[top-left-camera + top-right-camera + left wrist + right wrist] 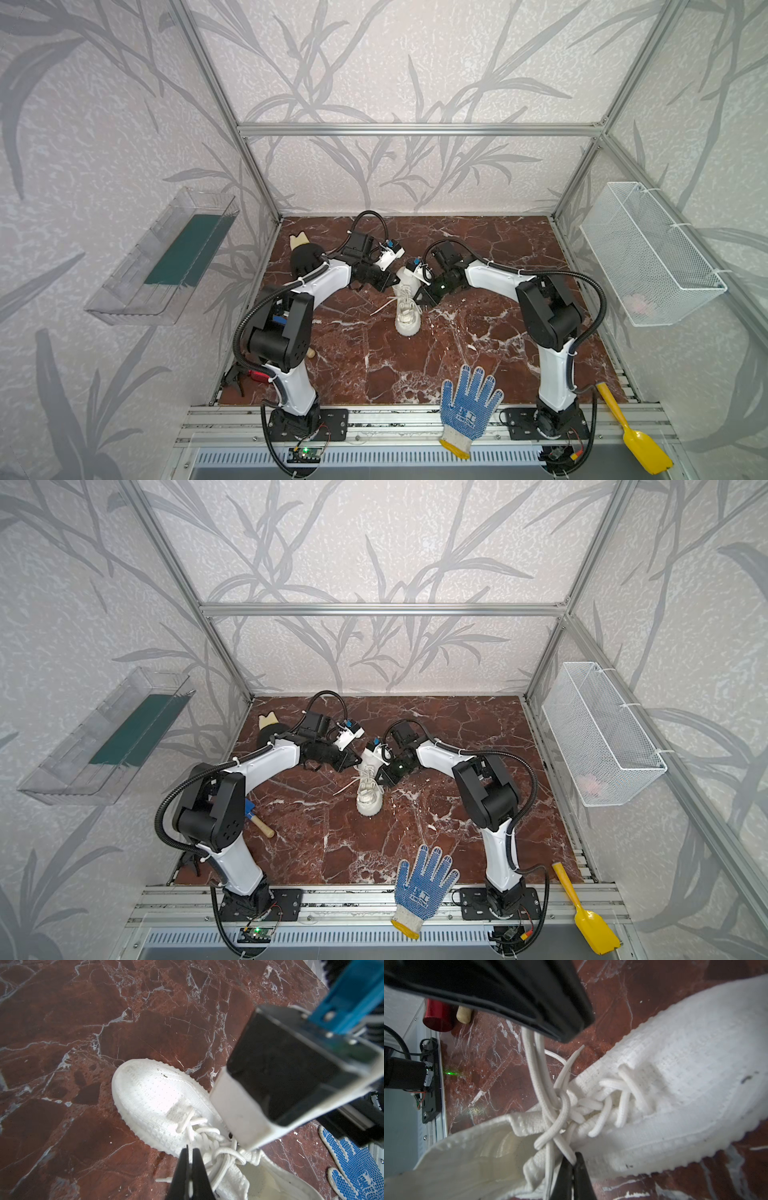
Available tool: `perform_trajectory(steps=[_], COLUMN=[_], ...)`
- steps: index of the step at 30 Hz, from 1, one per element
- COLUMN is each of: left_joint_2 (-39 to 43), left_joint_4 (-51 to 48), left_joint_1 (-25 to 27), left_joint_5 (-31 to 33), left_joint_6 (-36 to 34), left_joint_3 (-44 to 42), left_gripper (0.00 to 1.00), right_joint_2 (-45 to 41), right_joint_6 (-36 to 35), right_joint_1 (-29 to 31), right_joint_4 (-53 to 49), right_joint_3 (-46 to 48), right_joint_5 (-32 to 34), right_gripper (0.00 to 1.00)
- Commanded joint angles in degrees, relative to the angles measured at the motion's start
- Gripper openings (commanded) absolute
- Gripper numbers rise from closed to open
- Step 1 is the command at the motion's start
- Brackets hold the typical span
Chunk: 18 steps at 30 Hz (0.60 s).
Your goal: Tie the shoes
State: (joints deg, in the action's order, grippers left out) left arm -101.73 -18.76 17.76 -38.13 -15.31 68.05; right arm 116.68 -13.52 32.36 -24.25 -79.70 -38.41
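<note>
Item: one off-white knit sneaker (408,309), standing mid-table on the red marble tabletop (478,353) between my arms, toe away from my bases. My left gripper (190,1155) was pressed together, and a doubled strand of the white laces (550,1105) rose into it, seemingly kept taut as a loop. My right gripper (572,1164) pinched another strand beside the knot, probably to cinch it. No brand was legible on the shoe. The print on the blue-dotted work glove (467,405) was too small to read.

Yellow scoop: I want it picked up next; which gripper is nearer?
Right. The right gripper grips the laces on the shoe's side toward the scoop; the left gripper grips them from across the shoe.
</note>
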Motion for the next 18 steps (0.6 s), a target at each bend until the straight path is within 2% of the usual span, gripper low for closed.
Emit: perform_trajectory(steps=[1,8,18], left_joint_2=[0.91,1.08,2.09], left_joint_4=[1.50,3.49,5.74], left_joint_1=[-0.44,-1.15,-2.27], left_joint_5=[0.47,0.49,3.65], left_joint_6=[0.62,1.25,4.46], left_joint_3=[-1.15,-2.22,-3.15], left_gripper=[0.00,0.00,0.00], right_joint_2=[-3.66,-9.31,-11.62], right_joint_6=[0.60,2.85,5.22], right_joint_1=[0.36,0.20,-0.26], right_joint_4=[-1.01,0.97,0.25], right_joint_3=[0.99,5.52,8.53], right_joint_5=[0.97,5.00,7.96], right_gripper=[0.00,0.00,0.00])
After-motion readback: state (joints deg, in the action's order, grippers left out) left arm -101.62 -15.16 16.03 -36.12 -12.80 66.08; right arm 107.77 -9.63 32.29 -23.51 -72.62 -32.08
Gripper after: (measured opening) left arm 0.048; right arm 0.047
